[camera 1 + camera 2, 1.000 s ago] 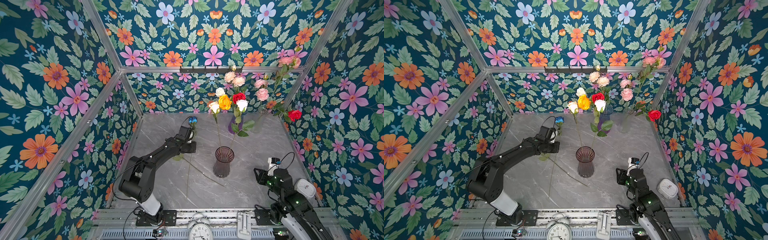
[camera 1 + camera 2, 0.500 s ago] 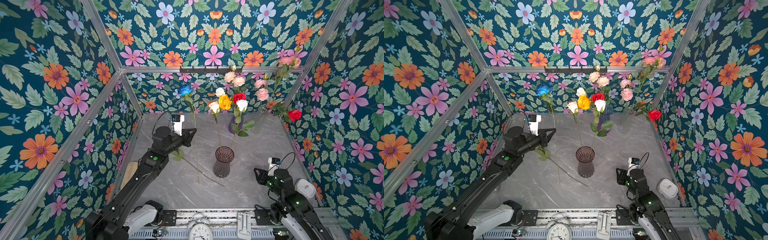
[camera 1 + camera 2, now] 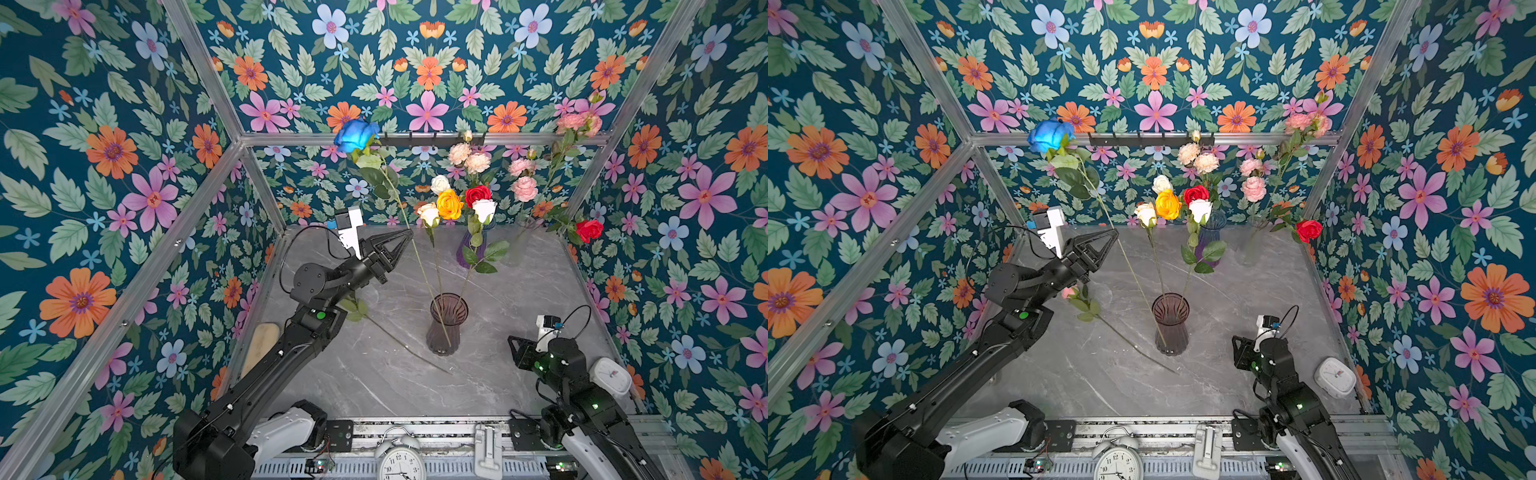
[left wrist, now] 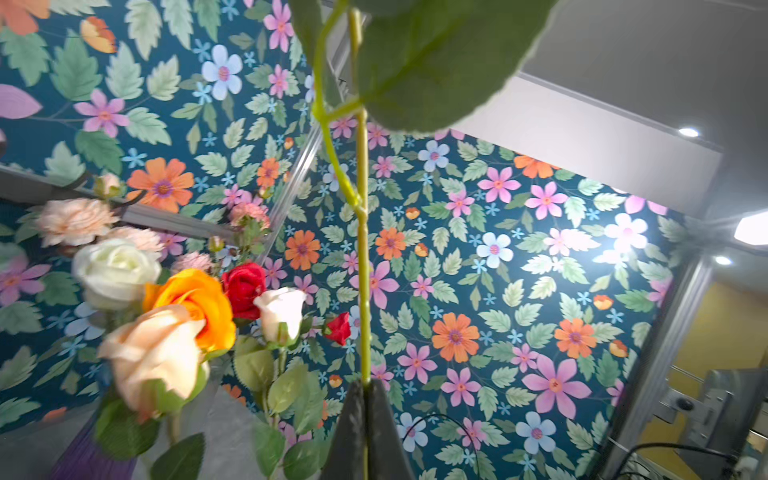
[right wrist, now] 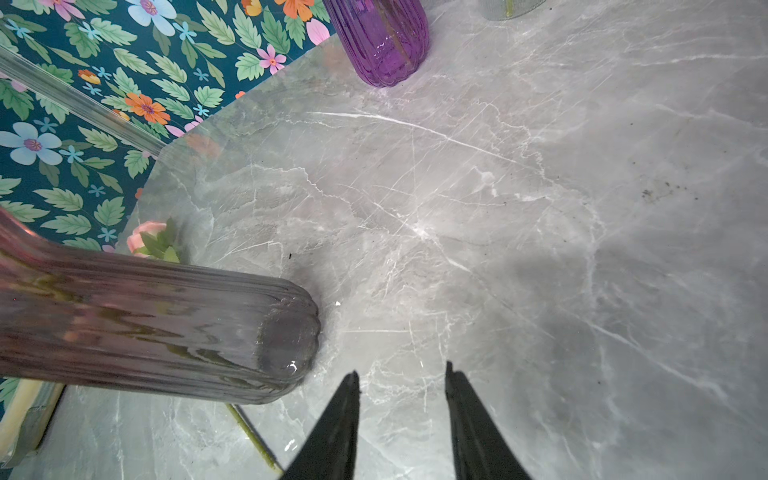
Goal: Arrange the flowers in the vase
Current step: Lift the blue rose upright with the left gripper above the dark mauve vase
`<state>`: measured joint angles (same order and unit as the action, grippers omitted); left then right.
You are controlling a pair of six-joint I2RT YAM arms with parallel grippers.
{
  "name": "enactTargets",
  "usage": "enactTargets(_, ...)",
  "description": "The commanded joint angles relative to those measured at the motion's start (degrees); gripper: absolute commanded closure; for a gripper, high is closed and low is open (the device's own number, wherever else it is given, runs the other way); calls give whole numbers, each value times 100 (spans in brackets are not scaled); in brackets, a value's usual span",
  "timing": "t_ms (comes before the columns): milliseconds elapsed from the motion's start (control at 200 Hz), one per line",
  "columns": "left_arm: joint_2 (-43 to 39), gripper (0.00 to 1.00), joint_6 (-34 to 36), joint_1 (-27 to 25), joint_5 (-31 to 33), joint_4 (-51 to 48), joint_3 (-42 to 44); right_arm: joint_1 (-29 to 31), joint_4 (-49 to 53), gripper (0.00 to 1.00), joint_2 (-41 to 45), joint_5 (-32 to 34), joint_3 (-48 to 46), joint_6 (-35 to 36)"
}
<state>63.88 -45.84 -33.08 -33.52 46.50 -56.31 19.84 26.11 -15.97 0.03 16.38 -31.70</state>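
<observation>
The left gripper is clamped on the stem of the blue rose, the bloom high above its tips and the stem's foot down inside the vase. A pink flower lies on the table below that arm. Just right of the vase, the right gripper hangs with jaws apart, empty

Black left arm stretched up and forward, black left gripper pinched tight on a thin green flower stem at its fingertips, black right gripper tucked low, jaws parted, empty

Twin overhead views; two wrist close-ups
</observation>
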Motion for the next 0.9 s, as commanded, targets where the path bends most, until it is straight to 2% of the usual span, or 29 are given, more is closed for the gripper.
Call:
enactTargets(0,78,100,548,-181,-23,408,-196,4,-39,63,10,5,-20,19)
enactTargets(330,255,100,1495,-368,228,-273,-540,11,-58,62,-2,1,-20,15)
enactTargets(470,340,100,2161,-605,507,-552,-506,5,-71,63,-28,-1,-21,15)
enactTargets(890,303,100,3119,-976,768,-22,-196,3,-98,62,-117,13,-10,24)
